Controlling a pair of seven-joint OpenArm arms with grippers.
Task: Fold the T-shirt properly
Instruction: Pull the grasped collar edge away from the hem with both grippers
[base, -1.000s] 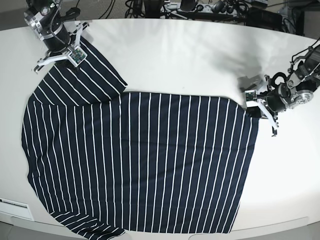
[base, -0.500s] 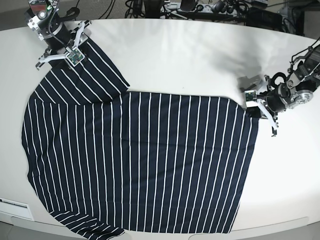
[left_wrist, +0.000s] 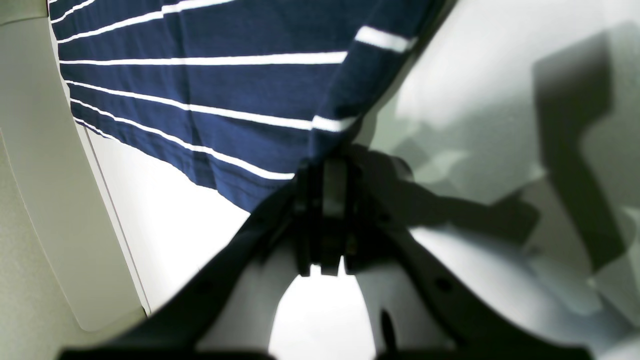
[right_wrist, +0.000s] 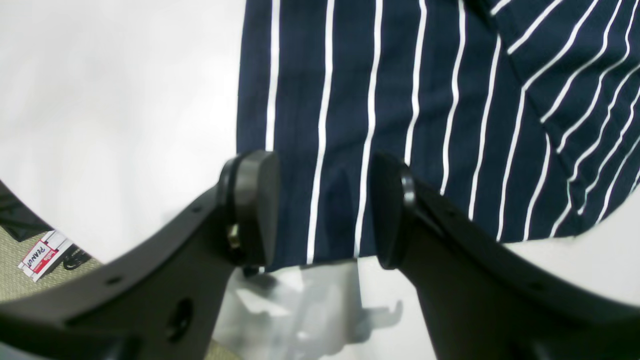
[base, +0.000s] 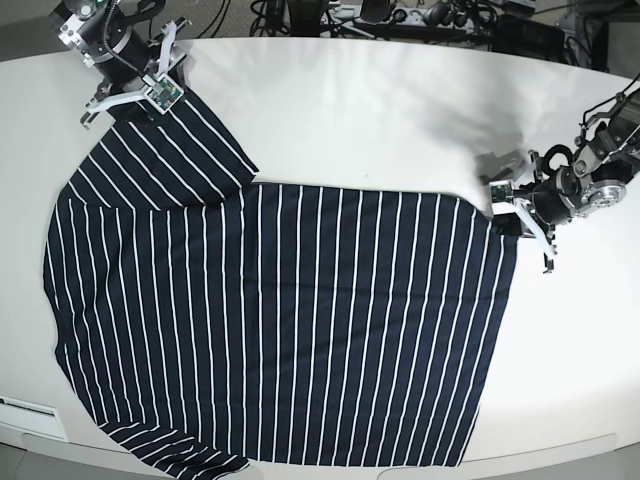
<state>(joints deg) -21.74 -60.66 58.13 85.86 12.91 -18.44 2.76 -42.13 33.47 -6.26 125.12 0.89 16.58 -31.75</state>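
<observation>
The T-shirt (base: 270, 320) lies spread flat on the white bench (base: 380, 110), reaching to the near edge, with one sleeve angled toward the far corner.

The left hand (left_wrist: 325, 210) sits low at the shirt's corner on the base view's right; its fingers are pressed together on the cloth edge, pinching a fold of striped fabric.

The right hand (right_wrist: 322, 210) is at the end of the far sleeve. Its fingers (right_wrist: 252, 205) stand well apart, straddling the sleeve's hem, with the striped cloth between and beneath them; nothing is gripped.
</observation>
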